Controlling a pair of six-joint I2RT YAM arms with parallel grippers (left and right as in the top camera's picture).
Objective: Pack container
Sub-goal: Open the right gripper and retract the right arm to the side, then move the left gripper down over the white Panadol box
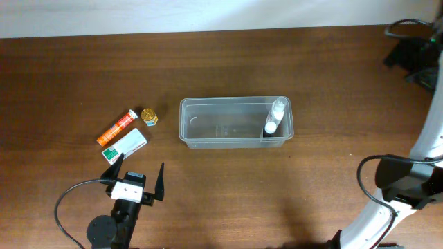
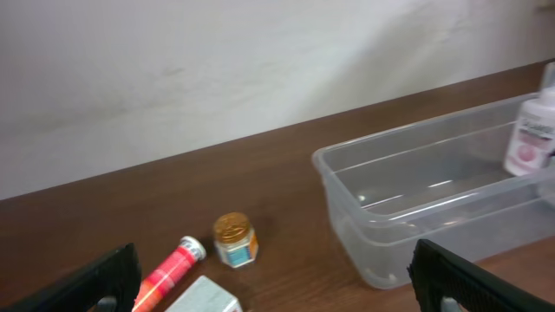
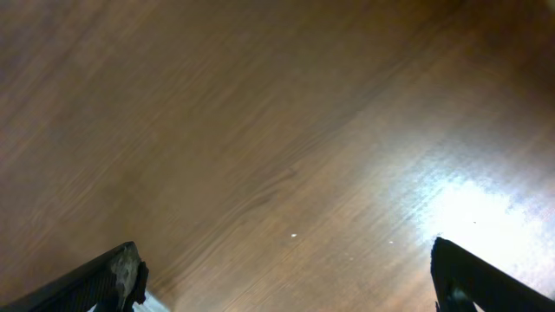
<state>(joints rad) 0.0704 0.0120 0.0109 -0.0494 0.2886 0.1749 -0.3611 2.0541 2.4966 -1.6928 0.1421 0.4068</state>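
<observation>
- One container [image 1: 235, 123]: a clear plastic tub, upright on the brown wooden counter [image 1: 318, 62], near the middle.
- Two small white bottles [image 1: 275, 116] seem to be inside it at its right end. The left wrist view shows a pink label on one of them.
- One orange tube [image 1: 116, 127] lies left of the tub, well apart from it.
- One small gold-lidded jar [image 1: 149, 116] stands just beside the tube's far end.
- One green-and-white box [image 1: 124, 146] lies flat, just in front of the tube.
- Left claw [image 1: 137, 171]: fingers spread wide with nothing between them. It hangs well above the counter at the near edge just in front of the box, and its camera looks toward the three small items and the tub.
- Right claw [image 3: 290, 282]: fingers spread wide and holding nothing, over bare wood. The arm stands at the right edge, well apart from the tub.
</observation>
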